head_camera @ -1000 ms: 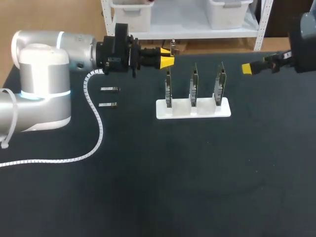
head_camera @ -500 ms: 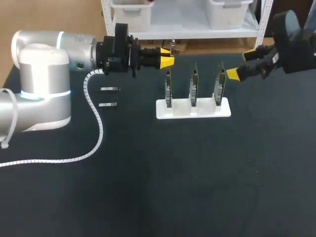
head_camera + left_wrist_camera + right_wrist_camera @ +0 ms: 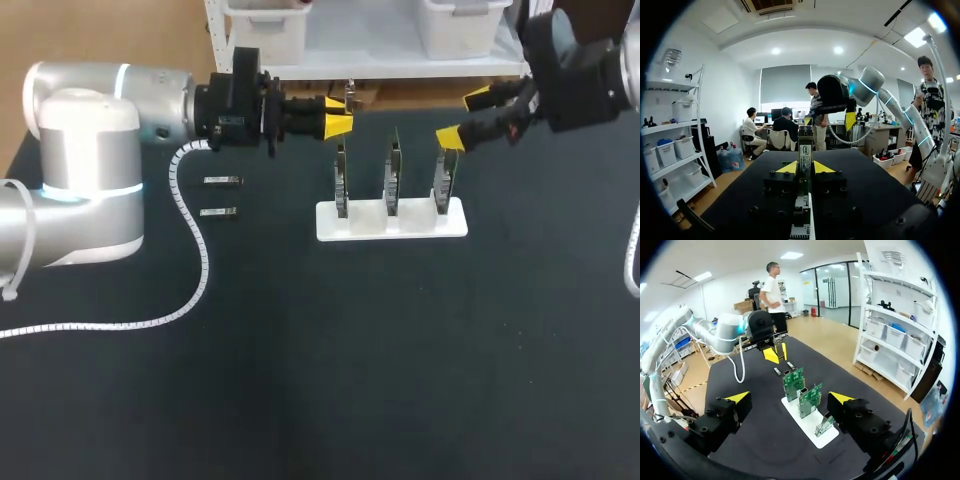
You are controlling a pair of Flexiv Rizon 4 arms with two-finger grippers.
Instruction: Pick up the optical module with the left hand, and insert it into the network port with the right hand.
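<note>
Two spare modules (image 3: 222,181) aside, left gripper (image 3: 346,116) clamped on optical module (image 3: 805,150) — right gripper (image 3: 462,118) apart near boards (image 3: 391,175).

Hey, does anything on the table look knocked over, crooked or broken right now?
Nothing stands out. The three green circuit boards stand upright in their white holder, two small silver modules lie flat on the black table, the left tool grips a silver optical module, and the right tool hangs open.
</note>
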